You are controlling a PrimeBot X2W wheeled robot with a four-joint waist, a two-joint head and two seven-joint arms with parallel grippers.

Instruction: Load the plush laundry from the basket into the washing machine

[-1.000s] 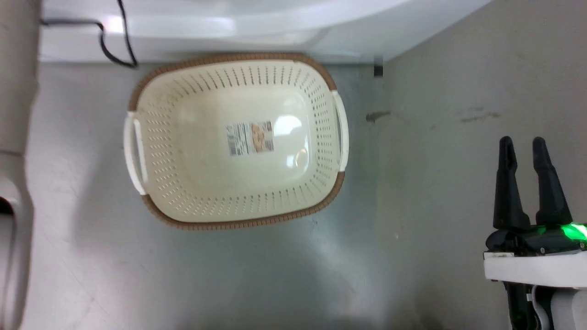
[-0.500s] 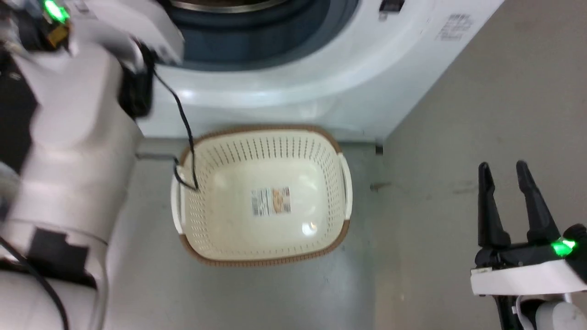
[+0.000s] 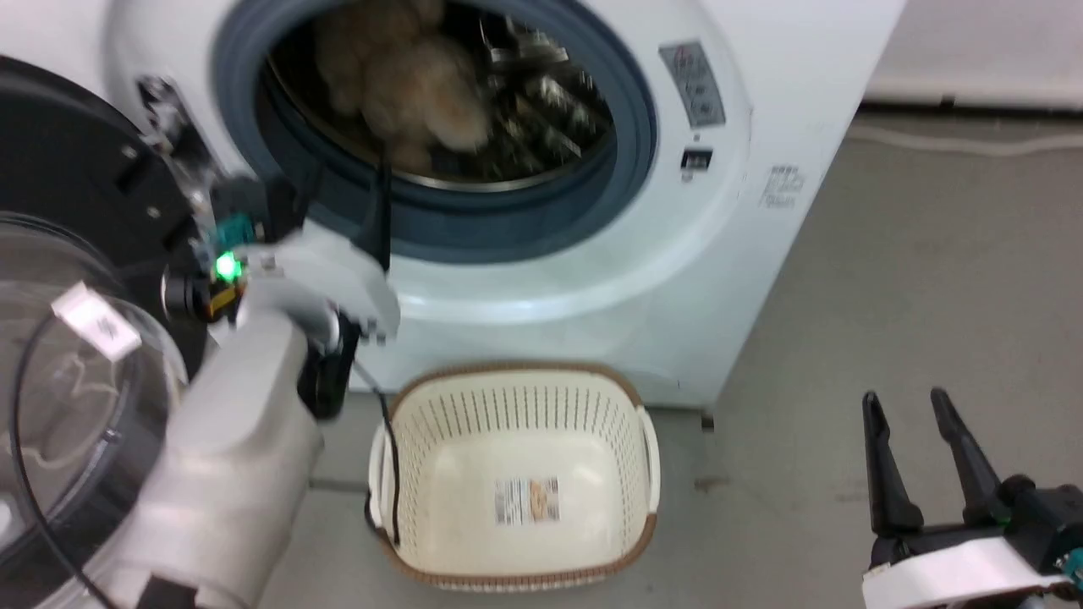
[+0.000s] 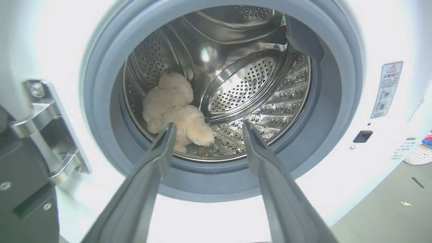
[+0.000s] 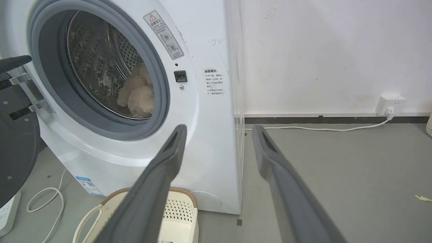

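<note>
The plush laundry (image 4: 172, 104), a fluffy cream toy, lies inside the steel drum of the washing machine (image 3: 744, 211), low on the drum's left side; it is also visible as the plush (image 3: 406, 85) and the plush (image 5: 136, 91). My left gripper (image 4: 207, 126) is open, just outside the grey-blue gasket, pointing into the drum with nothing between its fingers. The basket (image 3: 626, 440) stands empty on the floor in front of the washer, label sticker on its bottom. My right gripper (image 3: 918, 406) is open and empty, low at the right over the floor.
The washer's black-rimmed bubble door (image 3: 68, 381) hangs open at the left, beside my left arm. A white cable (image 5: 320, 129) runs along the floor to a wall socket (image 5: 391, 101). Grey floor stretches to the right of the washer.
The head camera has tilted up from the basket to the washer's opening. My left arm has come into view before the drum. The right gripper has stayed open.
</note>
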